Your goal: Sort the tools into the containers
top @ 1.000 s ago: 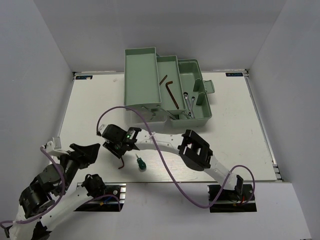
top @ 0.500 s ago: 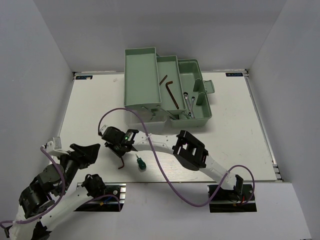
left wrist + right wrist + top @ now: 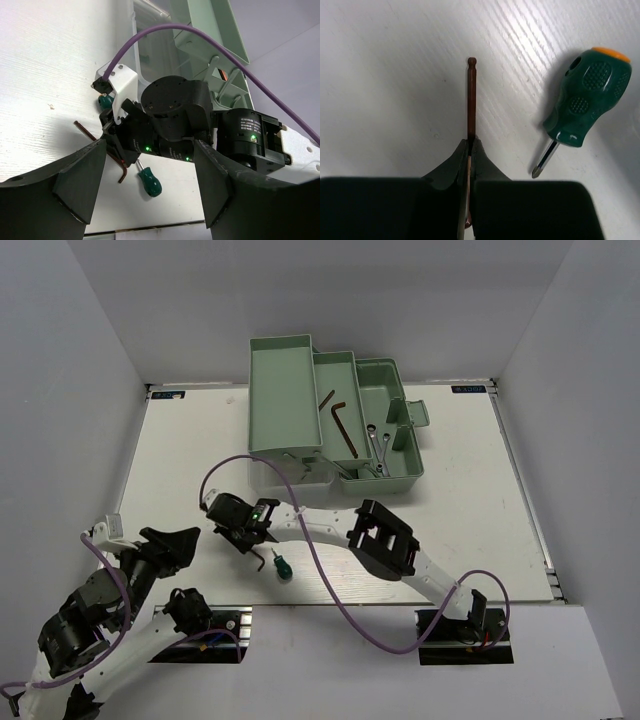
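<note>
My right gripper (image 3: 470,142) is shut on a thin reddish-brown hex key (image 3: 471,95), low over the table; it also shows in the top view (image 3: 243,533). In the left wrist view the key (image 3: 98,143) hangs under that gripper. A green-handled screwdriver (image 3: 283,565) lies just right of it on the table (image 3: 585,100). A second green handle (image 3: 105,101) peeks out behind the right wrist. The pale green toolbox (image 3: 285,400) stands open at the back with two hex keys (image 3: 343,425) and two silver wrenches (image 3: 378,445) inside. My left gripper (image 3: 150,200) is open and empty, near the front left.
The right arm's purple cable (image 3: 300,530) loops over the table between the toolbox and the front edge. A clear plastic bin sits at the toolbox's front. Grey walls close in the white table (image 3: 480,490) on both sides.
My right gripper has moved down slightly and closed on the hex key. The screwdriver and my left arm have not moved.
</note>
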Controlling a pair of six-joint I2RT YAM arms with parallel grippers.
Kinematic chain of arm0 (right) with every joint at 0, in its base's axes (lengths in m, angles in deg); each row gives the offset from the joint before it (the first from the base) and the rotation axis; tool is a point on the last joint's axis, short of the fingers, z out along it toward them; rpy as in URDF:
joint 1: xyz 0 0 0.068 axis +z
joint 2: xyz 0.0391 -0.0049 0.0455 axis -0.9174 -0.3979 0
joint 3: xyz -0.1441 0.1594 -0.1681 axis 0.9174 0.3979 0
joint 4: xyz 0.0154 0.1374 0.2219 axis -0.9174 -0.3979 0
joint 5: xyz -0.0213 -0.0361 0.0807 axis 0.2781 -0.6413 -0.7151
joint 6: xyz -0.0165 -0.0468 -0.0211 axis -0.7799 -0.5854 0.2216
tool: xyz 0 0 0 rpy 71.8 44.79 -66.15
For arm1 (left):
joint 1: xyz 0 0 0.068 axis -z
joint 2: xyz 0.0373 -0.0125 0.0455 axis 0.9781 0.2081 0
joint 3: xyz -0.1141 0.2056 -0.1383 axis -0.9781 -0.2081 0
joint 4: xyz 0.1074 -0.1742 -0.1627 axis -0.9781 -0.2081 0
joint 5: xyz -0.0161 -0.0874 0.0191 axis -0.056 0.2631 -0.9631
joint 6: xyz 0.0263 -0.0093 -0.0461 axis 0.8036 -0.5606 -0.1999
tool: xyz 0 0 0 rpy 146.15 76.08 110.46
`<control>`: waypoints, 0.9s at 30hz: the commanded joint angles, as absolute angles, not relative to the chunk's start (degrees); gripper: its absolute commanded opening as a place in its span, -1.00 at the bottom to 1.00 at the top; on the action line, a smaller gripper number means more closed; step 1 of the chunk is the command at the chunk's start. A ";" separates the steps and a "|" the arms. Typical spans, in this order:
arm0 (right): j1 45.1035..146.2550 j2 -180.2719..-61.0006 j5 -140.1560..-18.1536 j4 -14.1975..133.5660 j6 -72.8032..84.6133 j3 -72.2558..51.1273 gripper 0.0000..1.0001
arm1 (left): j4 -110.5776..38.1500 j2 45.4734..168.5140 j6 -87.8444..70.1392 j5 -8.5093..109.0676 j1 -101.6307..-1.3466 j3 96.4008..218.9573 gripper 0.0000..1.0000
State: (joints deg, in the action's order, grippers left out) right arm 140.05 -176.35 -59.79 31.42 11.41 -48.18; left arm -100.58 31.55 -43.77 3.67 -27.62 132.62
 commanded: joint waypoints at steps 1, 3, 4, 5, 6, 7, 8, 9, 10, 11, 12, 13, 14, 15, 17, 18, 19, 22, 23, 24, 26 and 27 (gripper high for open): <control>139.15 -175.79 -64.90 23.46 11.75 -44.09 -1.00 | -100.10 30.09 -43.06 4.14 -27.98 132.71 0.61; 138.54 -173.00 -68.50 23.28 11.13 -44.09 -1.00 | -100.10 30.09 -43.06 4.14 -27.98 132.71 0.61; 138.10 -172.28 -70.61 23.45 10.96 -44.35 -1.00 | -100.10 30.09 -43.06 4.14 -27.98 132.71 0.61; 137.92 -171.40 -72.81 23.63 10.09 -45.22 -1.00 | -100.10 30.09 -43.06 4.14 -27.98 132.71 0.61; 137.83 -169.13 -75.09 23.63 10.08 -45.75 -1.00 | -100.10 30.09 -43.06 4.14 -27.98 132.71 0.61; 137.48 -168.58 -76.07 23.98 9.55 -46.98 -1.00 | -100.10 30.09 -43.06 4.14 -27.98 132.71 0.61; 137.31 -167.19 -77.22 24.15 9.55 -48.03 -1.00 | -100.10 30.09 -43.06 4.14 -27.98 132.71 0.61; 137.22 -166.48 -79.14 24.16 9.64 -49.52 -1.00 | -100.10 30.09 -43.06 4.14 -27.98 132.71 0.61; 136.87 -165.34 -79.94 23.98 9.55 -50.06 -1.00 | -100.10 30.09 -43.06 4.14 -27.98 132.71 0.61; 136.69 -164.46 -80.73 23.46 10.25 -50.94 -1.00 | -100.10 30.09 -43.06 4.14 -27.98 132.71 0.61; 136.60 -164.01 -82.31 23.45 10.69 -52.51 -1.00 | -100.10 30.09 -43.06 4.14 -27.98 132.71 0.61; 135.91 -163.05 -83.72 23.19 11.91 -52.79 -1.00 | -99.58 30.09 -42.54 4.14 -27.98 132.71 0.61; 135.81 -162.95 -85.64 22.93 12.88 -53.23 -1.00 | -99.58 30.62 -42.54 4.14 -27.98 132.19 0.61; 134.85 -162.17 -87.14 22.84 13.41 -53.32 -1.00 | -99.58 30.62 -42.54 4.14 -27.98 132.18 0.61; 134.32 -161.46 -88.39 22.58 14.12 -52.27 -1.00 | -99.58 31.15 -42.54 4.14 -27.98 132.18 0.61; 133.79 -161.02 -88.48 22.57 13.77 -51.74 -1.00 | -99.58 31.15 -42.54 4.14 -27.98 132.18 0.61; 133.70 -159.63 -87.26 22.31 13.51 -51.48 -1.00 | -99.58 31.67 -42.54 4.66 -27.98 132.18 0.61; 132.21 -156.63 -84.80 21.96 11.66 -47.01 -1.00 | -99.05 32.20 -41.92 5.19 -27.98 132.18 0.61; 131.77 -153.58 -84.61 21.87 11.22 -45.77 -1.00 | -98.53 33.42 -41.31 5.19 -27.98 132.18 0.61; 130.64 -152.24 -83.74 22.22 9.65 -42.11 -1.00 | -98.52 34.04 -40.78 5.89 -27.98 132.18 0.61; 129.49 -147.26 -82.77 22.40 8.15 -39.36 -1.00 | -97.21 36.06 -40.08 5.89 -27.98 131.66 0.58; 128.70 -146.00 -82.24 22.14 7.10 -35.86 -1.00 | -97.20 39.99 -40.08 6.59 -27.98 131.65 0.54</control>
State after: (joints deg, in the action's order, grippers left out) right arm 130.67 -152.26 -83.83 22.96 10.40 -40.62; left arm -98.98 33.26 -41.98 4.76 -27.62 132.36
